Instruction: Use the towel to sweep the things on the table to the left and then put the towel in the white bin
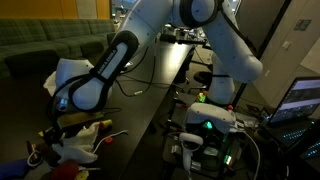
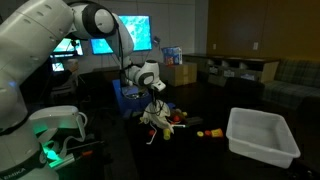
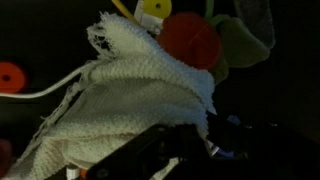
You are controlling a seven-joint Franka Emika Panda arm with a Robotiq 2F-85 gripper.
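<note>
White towel (image 2: 156, 118) bunched in almost closed tool (image 2: 155, 97), cloth hanging lengthwise down onto dark worktop (image 2: 205, 162), well apart from white bin (image 2: 260, 150), small toys (image 2: 182, 119) between towel and bin.

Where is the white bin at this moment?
In an exterior view the white bin sits on the table at picture right, apart from the towel and small toys.
</note>
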